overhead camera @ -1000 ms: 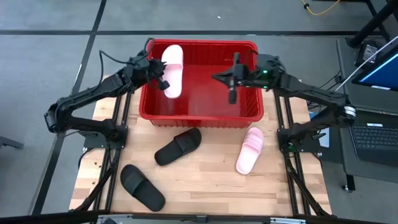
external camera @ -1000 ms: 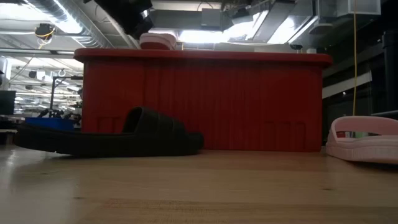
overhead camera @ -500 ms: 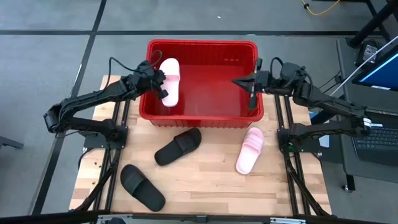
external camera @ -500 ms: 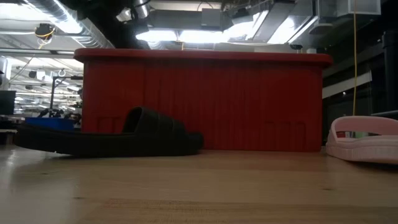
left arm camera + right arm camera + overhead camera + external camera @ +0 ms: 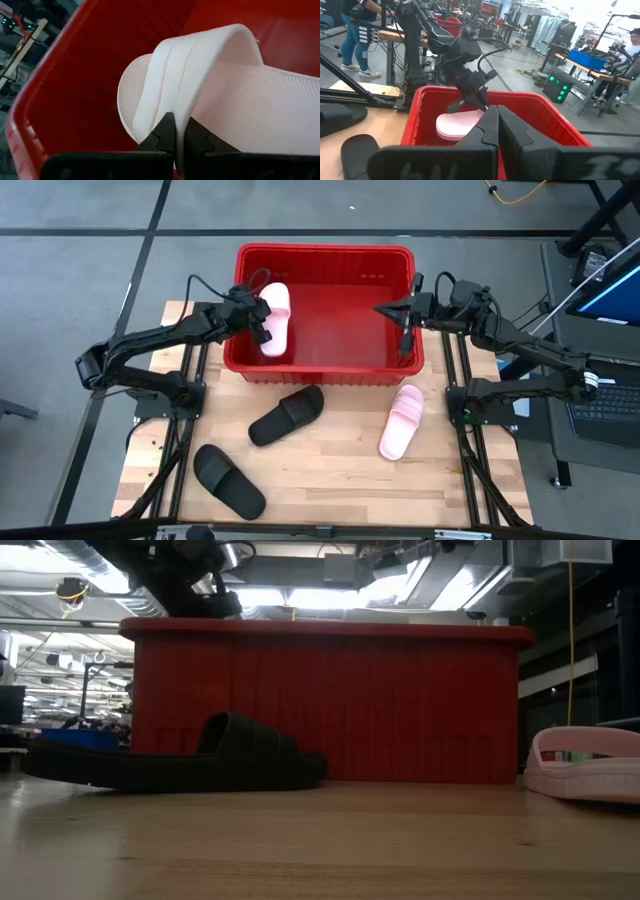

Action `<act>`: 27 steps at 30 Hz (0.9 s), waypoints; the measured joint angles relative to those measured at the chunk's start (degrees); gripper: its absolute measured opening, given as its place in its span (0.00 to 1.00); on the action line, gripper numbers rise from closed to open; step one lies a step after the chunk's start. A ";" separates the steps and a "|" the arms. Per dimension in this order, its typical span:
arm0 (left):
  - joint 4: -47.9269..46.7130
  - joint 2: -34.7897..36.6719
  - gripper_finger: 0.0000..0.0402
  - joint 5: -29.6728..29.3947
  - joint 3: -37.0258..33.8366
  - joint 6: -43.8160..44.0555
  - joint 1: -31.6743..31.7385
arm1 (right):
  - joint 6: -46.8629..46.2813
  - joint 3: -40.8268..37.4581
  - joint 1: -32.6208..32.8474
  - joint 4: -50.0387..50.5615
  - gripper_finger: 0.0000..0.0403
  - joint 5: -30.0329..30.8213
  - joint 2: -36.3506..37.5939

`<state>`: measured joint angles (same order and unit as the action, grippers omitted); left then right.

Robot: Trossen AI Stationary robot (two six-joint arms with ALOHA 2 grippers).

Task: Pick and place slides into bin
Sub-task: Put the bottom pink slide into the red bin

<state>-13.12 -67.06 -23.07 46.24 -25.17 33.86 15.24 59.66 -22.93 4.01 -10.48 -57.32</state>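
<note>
The red bin (image 5: 325, 255) stands at the table's far side. My left gripper (image 5: 262, 328) is inside it by its left wall, shut on a pale pink slide (image 5: 276, 318), which also shows in the left wrist view (image 5: 240, 100) and the right wrist view (image 5: 459, 126). My right gripper (image 5: 403, 340) is shut and empty over the bin's right wall. The other pink slide (image 5: 402, 420) and two black slides (image 5: 287, 415) (image 5: 229, 480) lie sole-down on the table in front of the bin. My left gripper pinches the pink slide's wide strap (image 5: 167, 95) between its two fingers, at the strap's edge near where it meets the sole. The fingers slant down into the bin from the table's left. The slide sits sole-down below the bin's rim; whether it touches the floor I cannot tell.
The bin's front wall (image 5: 330, 705) stands behind one black slide (image 5: 180, 755) and the pink slide (image 5: 585, 765) in the low view. Bare wood lies between the slides and the near edge. People and workbenches show in the room beyond.
My left gripper has gone down into the bin with the pink slide, which has dropped below the rim and out of the low view. My right gripper has drawn back from the bin's middle toward its right wall.
</note>
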 joint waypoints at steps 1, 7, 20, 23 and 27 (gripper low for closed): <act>0.00 -0.68 0.01 -0.05 0.00 0.08 0.20 | -0.15 0.00 -0.17 0.00 0.02 0.00 0.00; 0.31 -5.75 0.01 0.24 -0.02 0.41 1.78 | -1.35 0.00 -0.27 0.00 0.02 -0.02 -0.02; 4.59 -12.43 0.01 4.38 -0.02 -4.51 5.64 | -1.37 0.00 -0.27 0.06 0.02 0.00 -0.04; 4.37 -12.67 0.01 4.42 -0.02 -6.74 5.99 | -1.26 0.00 -0.31 0.07 0.02 -0.01 -0.04; 4.44 -12.67 0.01 5.23 -0.02 -7.02 6.10 | -1.24 0.00 -0.31 0.07 0.02 0.00 -0.04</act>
<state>-8.69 -79.72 -17.84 46.22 -32.19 39.96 14.00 59.66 -23.24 4.08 -10.48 -57.36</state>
